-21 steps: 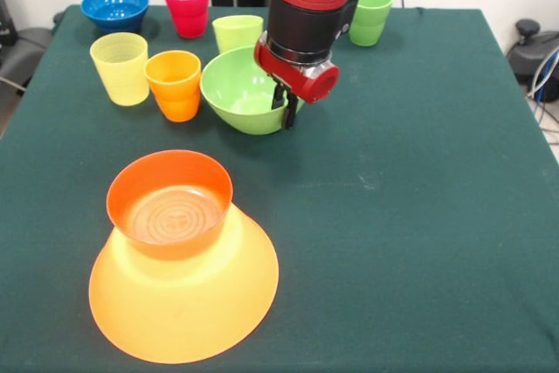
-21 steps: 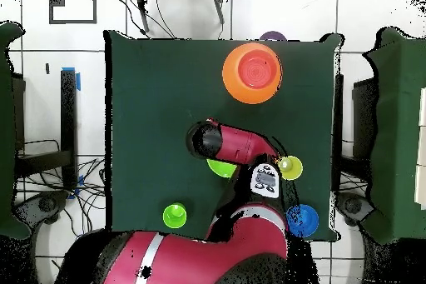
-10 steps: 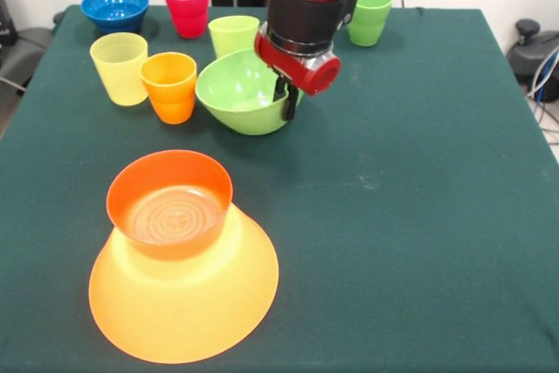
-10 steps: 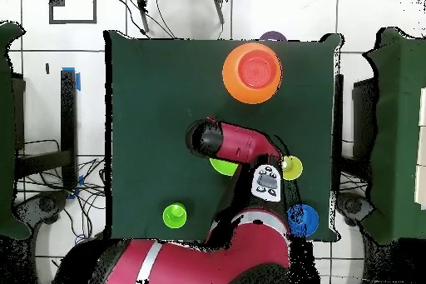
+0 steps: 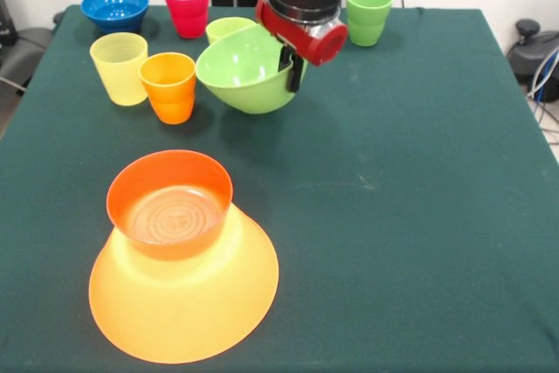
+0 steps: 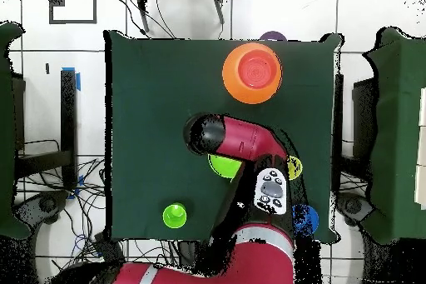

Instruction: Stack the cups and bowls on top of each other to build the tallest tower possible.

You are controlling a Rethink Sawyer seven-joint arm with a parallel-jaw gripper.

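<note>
we had the gripper (image 5: 291, 72) with its jaws pinched on the right-hand rim of the lime green bowl (image 5: 244, 72), one finger inside the wall and one outside. the bowl hung clear of the table (image 5: 419, 172), tilted so its mouth faced up and toward the cups. it sat just in front of a lime green cup (image 5: 225, 30) and close beside the orange cup (image 5: 172, 85) and the yellow cup (image 5: 119, 67).

the tower (image 5: 182, 268) stood well apart, toward the near edge: a small orange-red bowl (image 5: 169, 203) seated upright on the large orange bowl (image 5: 188, 307), which lay upside down as the base. the red cup (image 5: 187, 6), the blue bowl (image 5: 114, 8) and the darker green cup (image 5: 369, 15) waited at the far side.

we judged the main risk to be the grip itself. a thin, glossy rim held at one edge could swing or slip during the carry, and the tilt might worsen. a low travel path could clip the orange cup. set down crooked, the bowl might slide off the orange-red bowl or push it off centre on the sloped base.
</note>
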